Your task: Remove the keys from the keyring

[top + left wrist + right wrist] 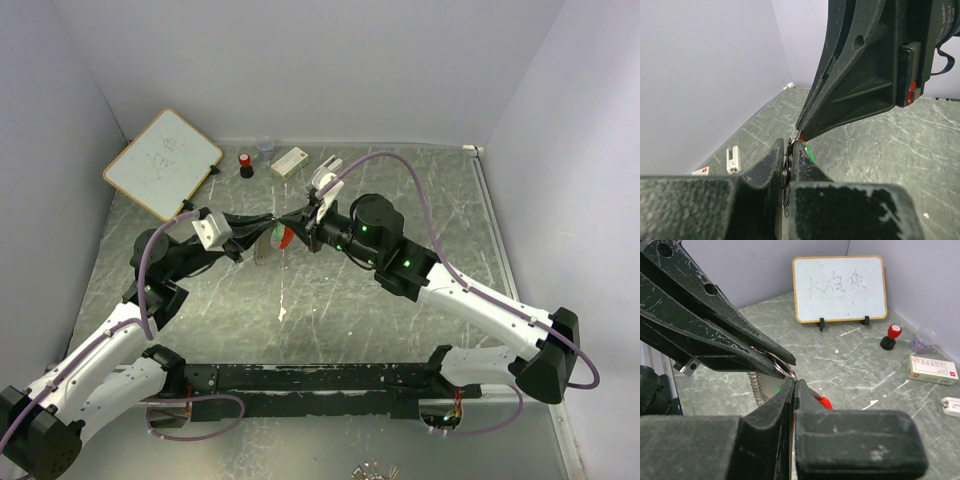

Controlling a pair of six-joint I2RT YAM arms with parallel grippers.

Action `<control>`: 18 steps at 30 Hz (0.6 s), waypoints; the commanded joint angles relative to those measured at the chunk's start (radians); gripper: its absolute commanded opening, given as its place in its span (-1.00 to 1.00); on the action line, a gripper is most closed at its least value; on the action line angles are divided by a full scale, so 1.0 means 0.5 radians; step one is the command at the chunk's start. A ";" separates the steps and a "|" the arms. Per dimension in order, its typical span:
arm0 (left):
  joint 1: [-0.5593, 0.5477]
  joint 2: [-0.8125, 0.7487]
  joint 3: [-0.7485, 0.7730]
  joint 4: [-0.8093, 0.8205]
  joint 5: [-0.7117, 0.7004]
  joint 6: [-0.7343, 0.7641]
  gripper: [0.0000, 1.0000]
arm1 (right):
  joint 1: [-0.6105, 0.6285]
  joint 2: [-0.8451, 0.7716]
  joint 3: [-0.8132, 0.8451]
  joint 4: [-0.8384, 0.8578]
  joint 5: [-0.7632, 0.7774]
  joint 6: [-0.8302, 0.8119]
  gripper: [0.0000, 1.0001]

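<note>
Left gripper (pixel 789 152) and right gripper (pixel 794 388) both pinched the keyring (pixel 785 369): likely stiff, slick, light wire, best gripped flat across its coil.

You get only slivers of the keys (pixel 824 401) behind the right gripper (pixel 794 382); most of the keyring (pixel 786 370) is covered, but the top view shows part of it hanging below the grippers.

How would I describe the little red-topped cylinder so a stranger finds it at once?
Find the whiteboard propped up in the far-left corner. Just right of it stands a small cylinder. Its red top and black base set it apart from the clear container behind it and the white box to its right.
</note>
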 commanded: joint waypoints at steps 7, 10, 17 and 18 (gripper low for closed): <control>-0.018 0.004 0.015 0.017 0.041 0.031 -0.86 | 0.055 -0.057 0.090 0.011 0.103 -0.080 -1.00; -0.018 0.022 0.019 0.005 0.038 0.034 -0.86 | 0.059 -0.078 0.106 0.014 0.105 -0.094 -1.00; -0.021 0.031 0.008 0.000 0.019 0.039 -0.87 | 0.066 -0.143 0.140 0.005 0.132 -0.125 -1.00; -0.021 0.034 0.008 -0.009 0.014 0.041 -0.86 | 0.066 -0.151 0.149 -0.001 0.139 -0.134 -1.00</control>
